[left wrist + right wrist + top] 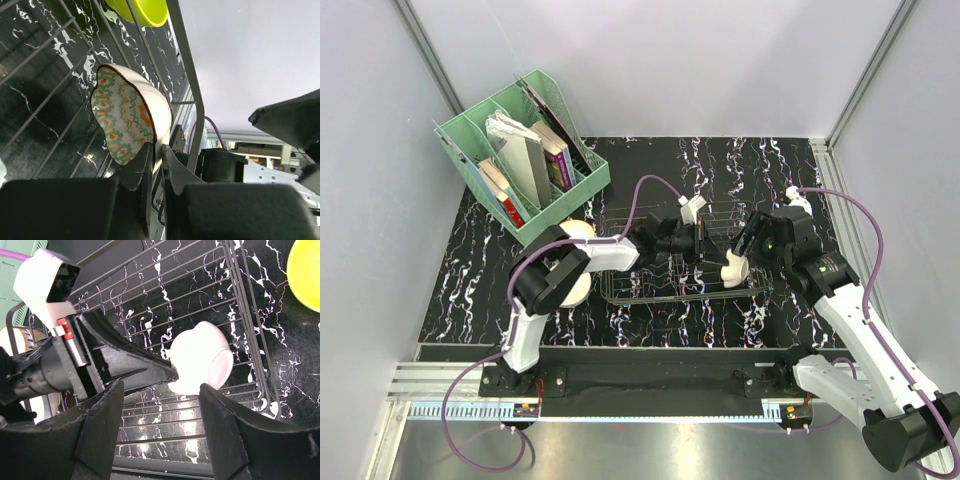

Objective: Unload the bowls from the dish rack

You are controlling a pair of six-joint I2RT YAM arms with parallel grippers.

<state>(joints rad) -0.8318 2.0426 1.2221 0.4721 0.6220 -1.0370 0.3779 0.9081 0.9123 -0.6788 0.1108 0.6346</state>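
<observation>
A small bowl [127, 117], white outside with a green and orange pattern inside, stands on edge in the wire dish rack [196, 100]. My left gripper [156, 148] is shut on its rim, one finger inside and one outside. In the top view this bowl [734, 268] sits at the rack's [650, 295] right end, with the left gripper [716, 258] reaching in from the left. My right gripper [161, 386] hangs open just short of the bowl [197, 365], nothing between its fingers. A yellow-green bowl [306, 270] lies past the rack's rim [252, 340].
A mint-green organiser [525, 160] with books stands at the back left. Two cream bowls [578, 229] [580, 292] sit on the table left of the rack, partly under the left arm. Grey walls close in the marbled black table [470, 270] on three sides.
</observation>
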